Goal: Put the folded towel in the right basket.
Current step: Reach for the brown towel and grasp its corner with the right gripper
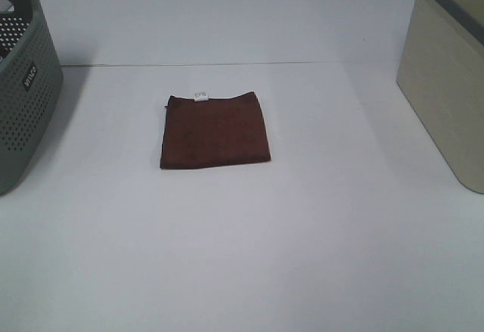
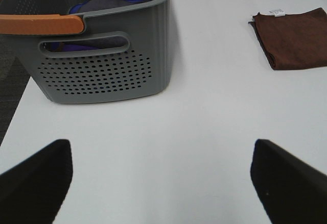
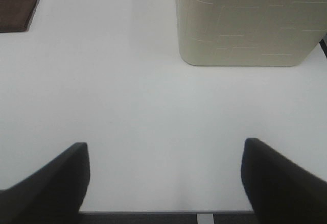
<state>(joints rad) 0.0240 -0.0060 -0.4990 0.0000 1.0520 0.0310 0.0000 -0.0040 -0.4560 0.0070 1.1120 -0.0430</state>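
Note:
The folded towel (image 1: 215,130) lies flat on the white table, dark reddish-brown, with its small white tag on the far edge. It also shows in the left wrist view (image 2: 295,38) and as a corner in the right wrist view (image 3: 19,2). The right basket (image 1: 448,82), beige with a dark grey rim, stands at the right edge; its wall shows in the right wrist view (image 3: 245,22). My left gripper (image 2: 161,180) is open and empty over bare table. My right gripper (image 3: 163,175) is open and empty near the table's front edge. Neither arm shows in the exterior view.
A grey perforated basket (image 1: 23,82) with a small label stands at the left edge. In the left wrist view it (image 2: 102,55) has an orange handle and holds blue and grey cloth. The table's front edge shows in the right wrist view.

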